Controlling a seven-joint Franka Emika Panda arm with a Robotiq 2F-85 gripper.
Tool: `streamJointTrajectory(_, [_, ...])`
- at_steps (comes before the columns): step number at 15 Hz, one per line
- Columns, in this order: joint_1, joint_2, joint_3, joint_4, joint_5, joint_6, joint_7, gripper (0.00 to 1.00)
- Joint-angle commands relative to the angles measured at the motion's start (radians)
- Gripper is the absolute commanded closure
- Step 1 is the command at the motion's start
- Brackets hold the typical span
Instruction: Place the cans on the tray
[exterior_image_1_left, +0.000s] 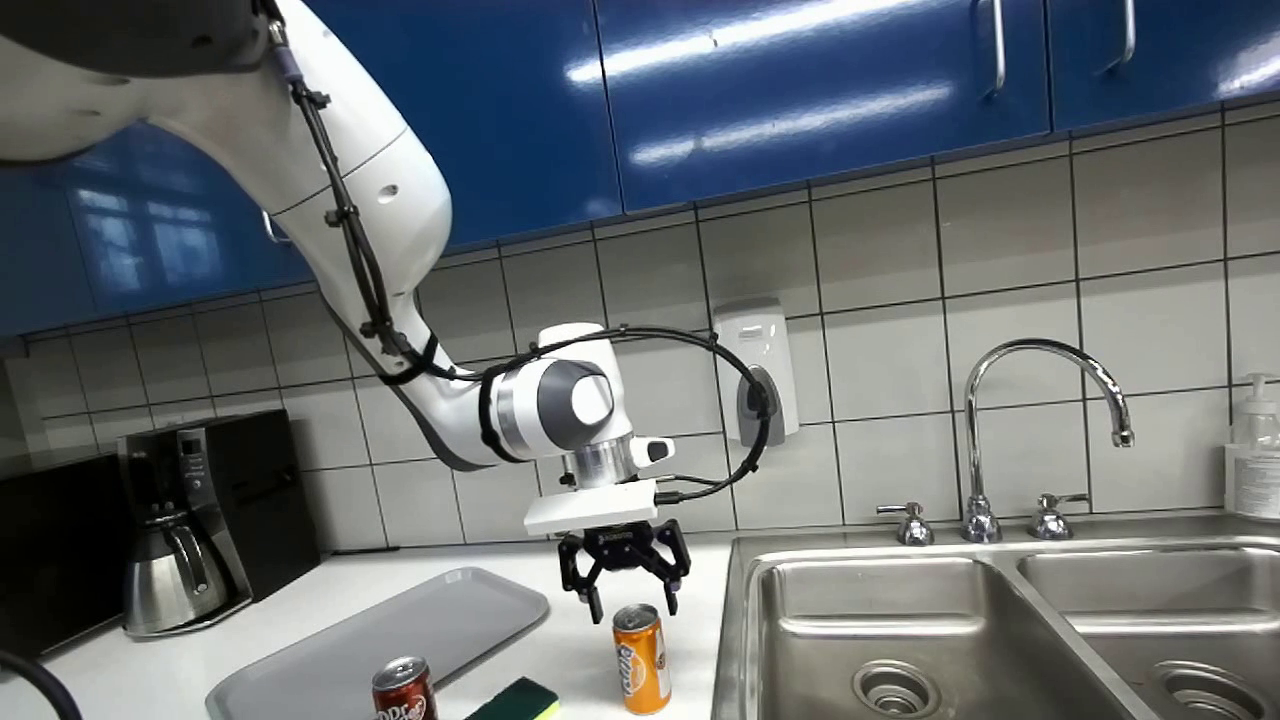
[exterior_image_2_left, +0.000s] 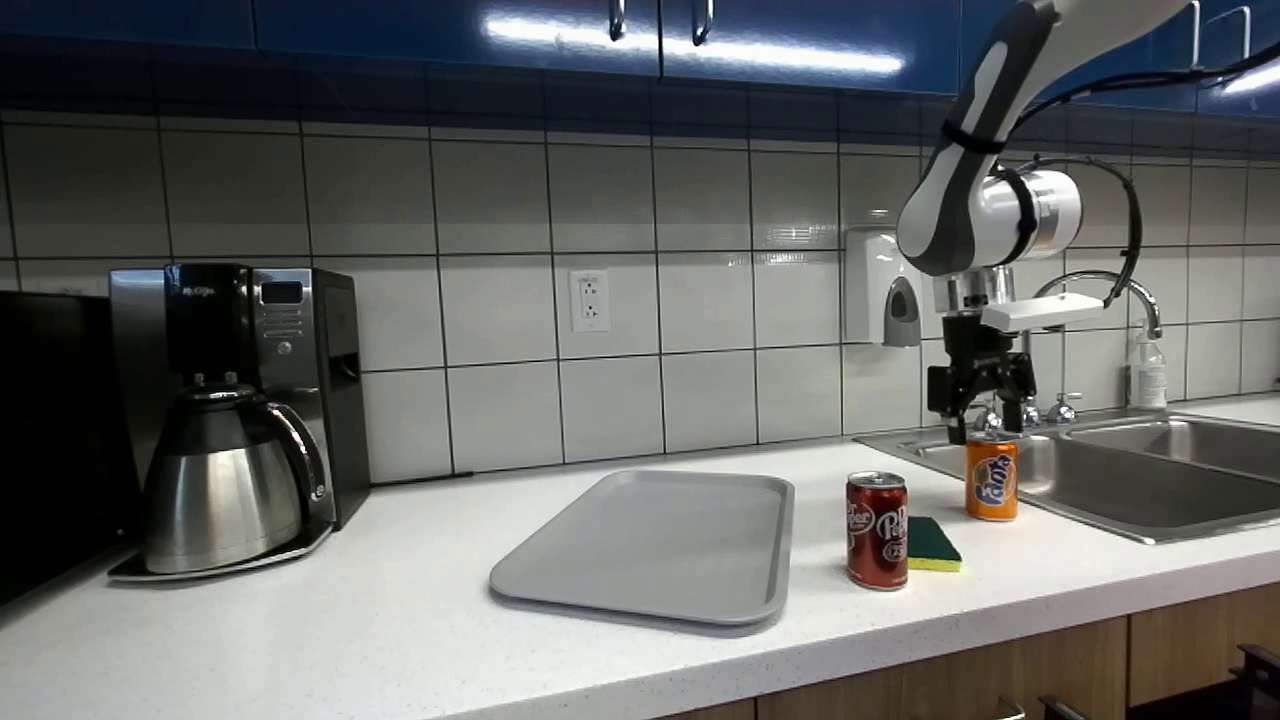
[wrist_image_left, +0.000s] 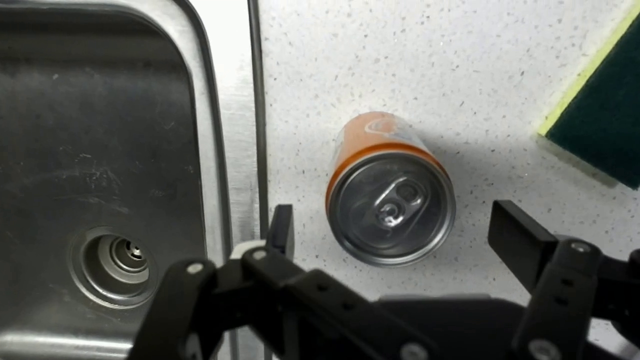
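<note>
The orange can (exterior_image_1_left: 642, 668) stands upright on the counter beside the sink. It also shows in the other views (exterior_image_2_left: 991, 488) (wrist_image_left: 391, 212). The dark red can (exterior_image_2_left: 877, 535) stands upright near the tray's right side; in an exterior view its lower part is cut off (exterior_image_1_left: 404, 690). It is out of the wrist view. The grey tray (exterior_image_2_left: 660, 545) lies flat with nothing on it, and shows in both exterior views (exterior_image_1_left: 400, 635). My gripper (exterior_image_1_left: 634, 606) is open and empty, pointing down just above the orange can. In the wrist view its fingers (wrist_image_left: 391, 225) stand apart on either side of the can's top.
A green and yellow sponge (exterior_image_2_left: 932, 545) lies between the two cans. The steel sink (exterior_image_1_left: 740, 640) borders the orange can, with a tall faucet (exterior_image_1_left: 1045, 345) behind it. A coffee maker with a steel pot (exterior_image_2_left: 225, 490) stands at the far left. A soap dispenser (exterior_image_1_left: 755, 370) hangs on the wall.
</note>
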Motion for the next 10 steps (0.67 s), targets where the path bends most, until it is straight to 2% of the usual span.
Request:
streamJointTrajectory(1, [-0.015, 0.022, 0.016, 0.004, 0.027, 0.011, -0.053, 0.00])
streamJointTrajectory(10, [-0.026, 0.073, 0.012, 0.008, 0.017, 0.029, -0.060, 0.00])
